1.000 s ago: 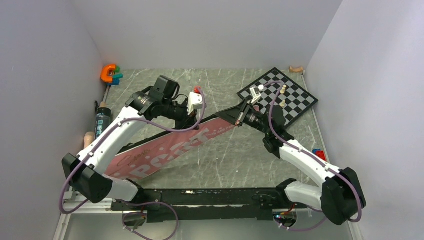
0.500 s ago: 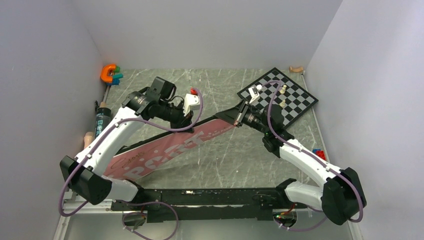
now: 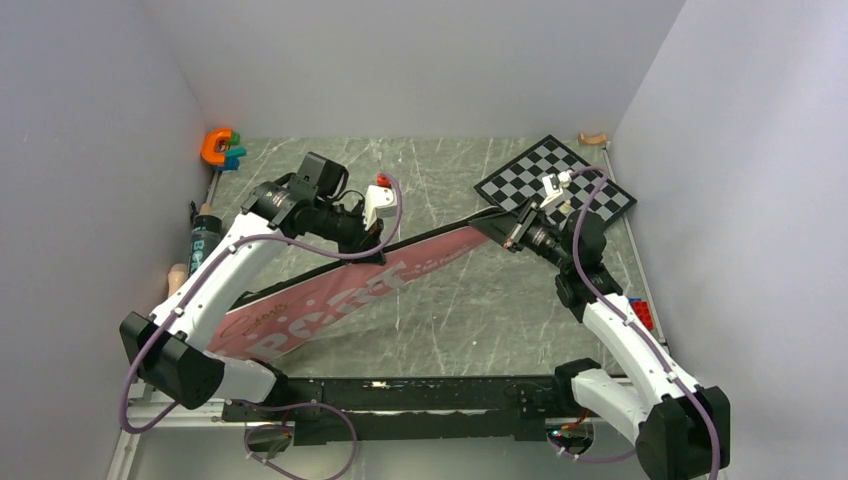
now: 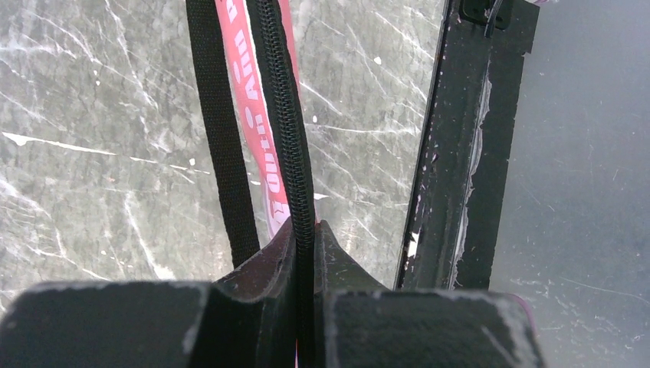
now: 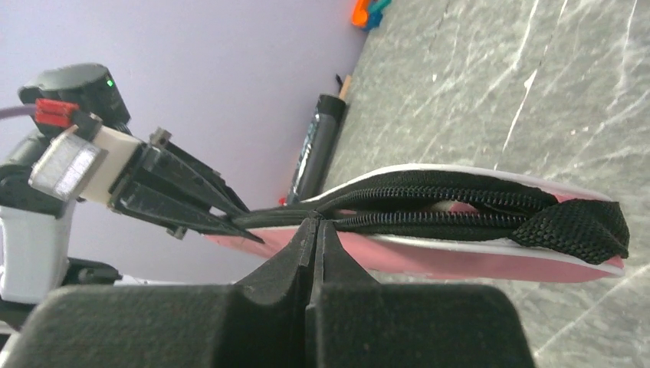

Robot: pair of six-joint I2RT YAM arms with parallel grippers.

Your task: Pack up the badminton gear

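The pink "SPORT" racket bag [image 3: 330,305] is held up diagonally above the table, narrow end toward the chessboard. My left gripper [image 3: 374,246] is shut on the bag's black zipper edge [image 4: 295,153] near mid-length, with the black strap [image 4: 218,146] beside it. My right gripper [image 3: 512,240] is shut at the narrow end, its tips [image 5: 314,222] at the point where the two zipper rows [image 5: 437,201] meet. The zipper gapes open beyond there, up to a black strap loop [image 5: 582,230]. The dark tube [image 3: 204,243] lies by the left wall. Rackets and shuttlecocks are out of view.
The chessboard [image 3: 590,205] with pale pieces lies at the back right, just behind my right gripper. The orange C-shaped toy [image 3: 216,147] sits in the back left corner. Small red and blue blocks [image 3: 640,311] lie by the right wall. The black rail [image 3: 400,390] runs along the near edge.
My right gripper has moved right toward the chessboard, closing the bag's zipper as it goes. My left gripper has shifted slightly left, still gripping the zipper edge.
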